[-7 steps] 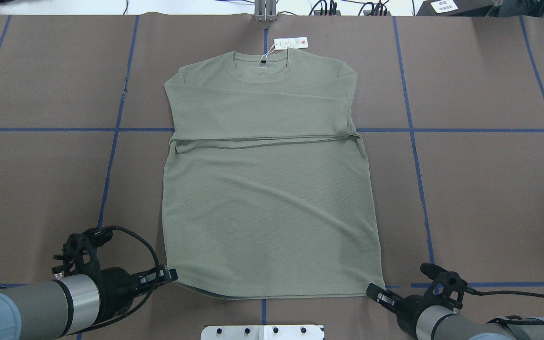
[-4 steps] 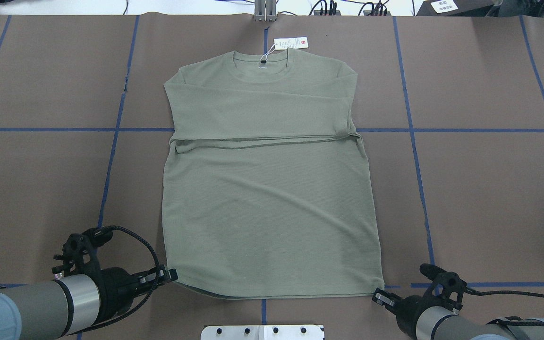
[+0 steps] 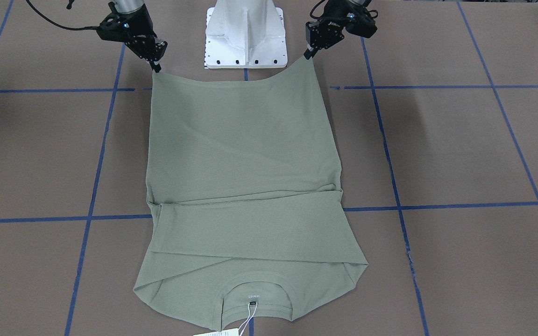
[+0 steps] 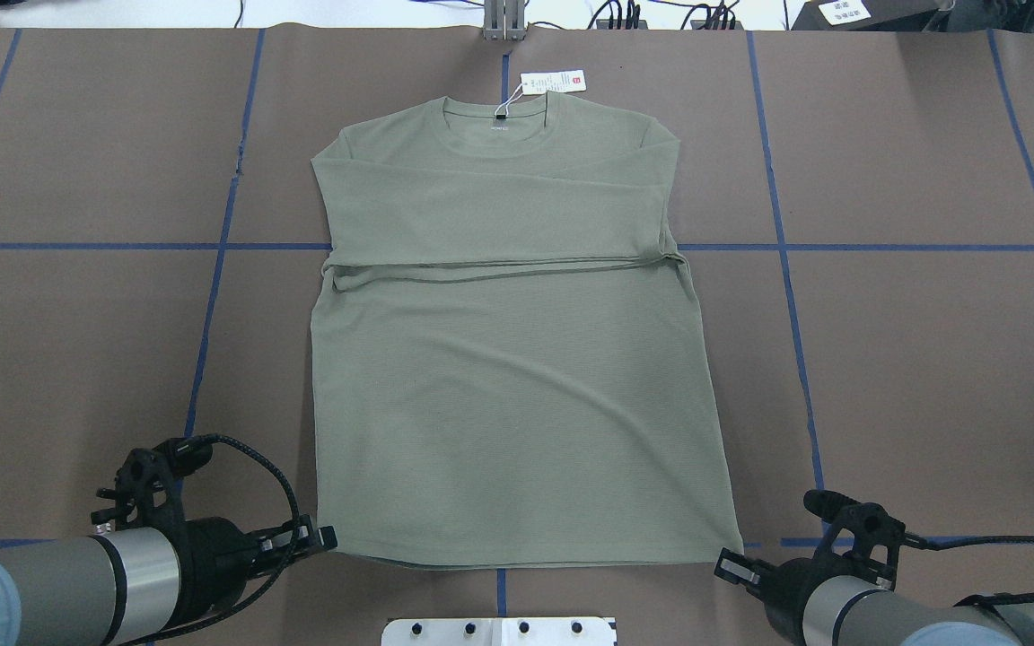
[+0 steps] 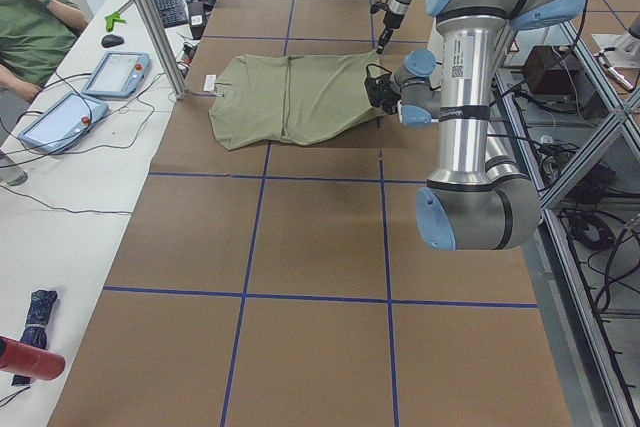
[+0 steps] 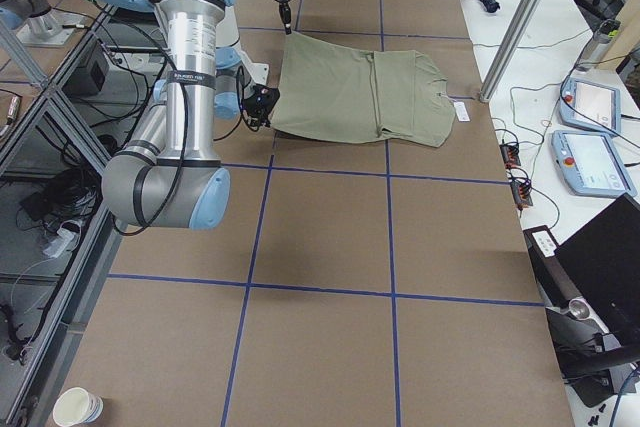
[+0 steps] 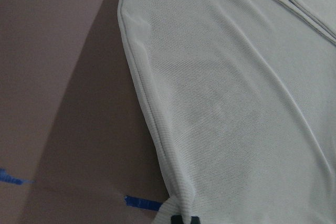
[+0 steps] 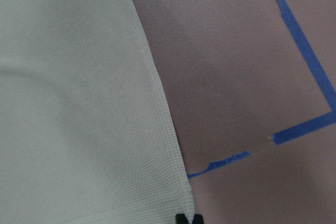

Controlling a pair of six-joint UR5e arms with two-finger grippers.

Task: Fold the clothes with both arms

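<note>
At the lower left of the overhead view the left arm (image 4: 77, 574) reaches in low. The left fingers (image 4: 325, 537) are clenched on the near left hem corner of the shirt (image 4: 517, 359), and the left wrist view shows their black tips pinched on the cloth at the frame's bottom edge. The sage-green shirt lies in the middle of the brown surface (image 4: 930, 359), collar toward the top of the frame, with both sleeves folded across the chest in a band. Its white hang tag (image 4: 553, 82) rests on the surface just above the collar. Blue tape lines (image 4: 782, 242) run out from under the shirt on either side. At the lower right the right arm (image 4: 858, 615) comes in, and the right fingers (image 4: 727, 566) grasp the other hem corner. In the front-facing view both corners are raised off the surface, and the hem sags between them in front of the white base (image 3: 245, 32).
</note>
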